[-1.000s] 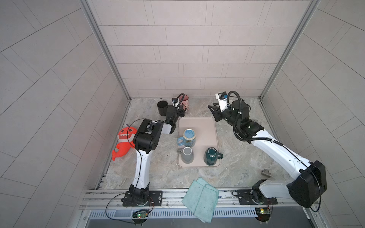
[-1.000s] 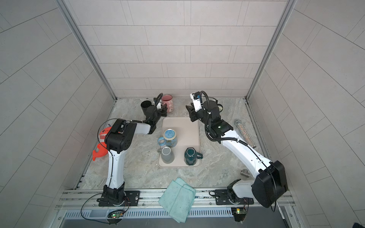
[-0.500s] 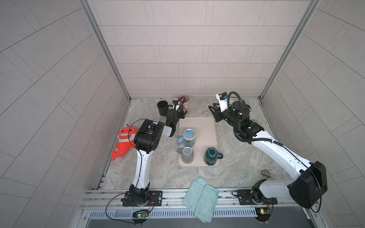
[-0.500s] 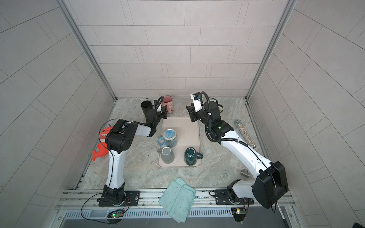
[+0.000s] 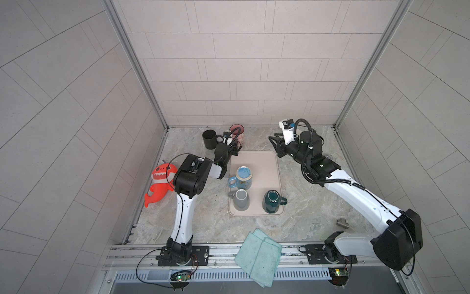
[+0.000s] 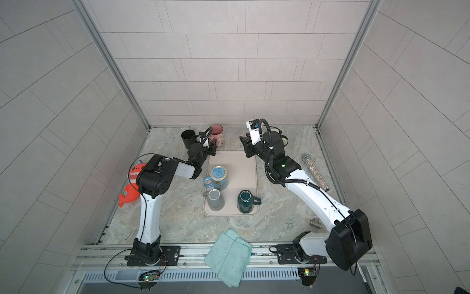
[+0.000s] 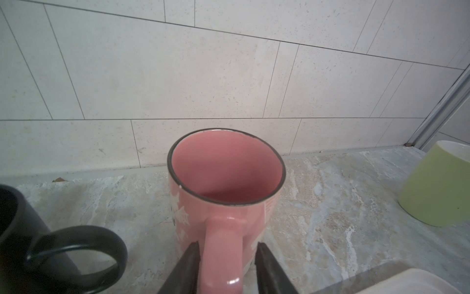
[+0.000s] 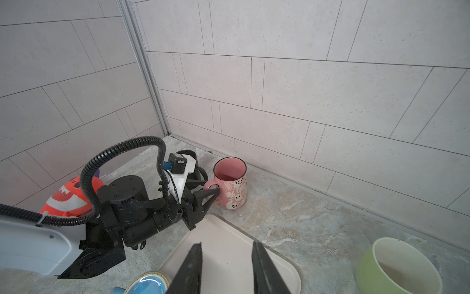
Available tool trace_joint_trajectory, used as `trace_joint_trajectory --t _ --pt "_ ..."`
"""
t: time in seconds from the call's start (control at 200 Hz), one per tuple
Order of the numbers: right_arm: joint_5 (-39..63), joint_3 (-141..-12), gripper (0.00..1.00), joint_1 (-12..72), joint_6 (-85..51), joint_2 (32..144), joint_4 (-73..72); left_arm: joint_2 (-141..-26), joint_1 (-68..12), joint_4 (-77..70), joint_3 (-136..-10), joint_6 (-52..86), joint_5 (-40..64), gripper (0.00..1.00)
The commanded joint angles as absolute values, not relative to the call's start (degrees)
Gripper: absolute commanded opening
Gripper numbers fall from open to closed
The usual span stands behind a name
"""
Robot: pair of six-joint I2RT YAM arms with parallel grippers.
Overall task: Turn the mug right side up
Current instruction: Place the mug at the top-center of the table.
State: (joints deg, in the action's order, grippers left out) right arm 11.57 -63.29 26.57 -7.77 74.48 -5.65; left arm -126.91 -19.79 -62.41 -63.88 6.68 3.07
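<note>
Upright pink mug (image 7: 226, 173) by back wall (image 7: 229, 76), beside black mug (image 7: 15, 229). Straddling its handle (image 7: 221, 241): left gripper (image 7: 225, 257), jaws narrowly apart, small gap each side. Empty right gripper (image 8: 227, 254) narrowly parted above tray (image 8: 223, 229) corner.

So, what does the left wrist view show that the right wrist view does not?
Only the left wrist view: the black mug clearly, and a gap between the left gripper and the handle of the pink mug. Only the right wrist view: the orange toy, the blue mug, the right gripper open over the tray. Both: the pink mug upright, the green bowl, a tray corner.
</note>
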Motion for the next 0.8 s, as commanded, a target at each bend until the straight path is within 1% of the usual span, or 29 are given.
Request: trace_joint_trajectory --t 0.0,0.07,0.19,0.495,0.796 --pt "12.15 -62.61 0.34 26.46 -8.32 72.62 -6.77 -124.55 -20.12 -65.82 -62.34 6.88 2.63 0.50" --pt "12.14 -62.27 0.34 26.46 -8.51 72.29 -7.03 -123.75 -20.13 -66.21 -61.38 7.03 2.46 0.57" --pt "12.04 -61.44 0.34 26.45 -8.79 71.66 -7.52 -121.51 -20.13 -66.84 -59.31 7.11 1.77 0.62" --pt "12.32 -59.59 0.34 26.46 -9.78 69.92 -8.97 -115.87 -20.30 -66.78 -53.54 8.59 3.01 0.63" --pt "12.38 -57.11 0.34 26.45 -10.62 66.77 -10.36 -104.21 -22.04 -57.93 -46.55 8.80 5.00 0.63"
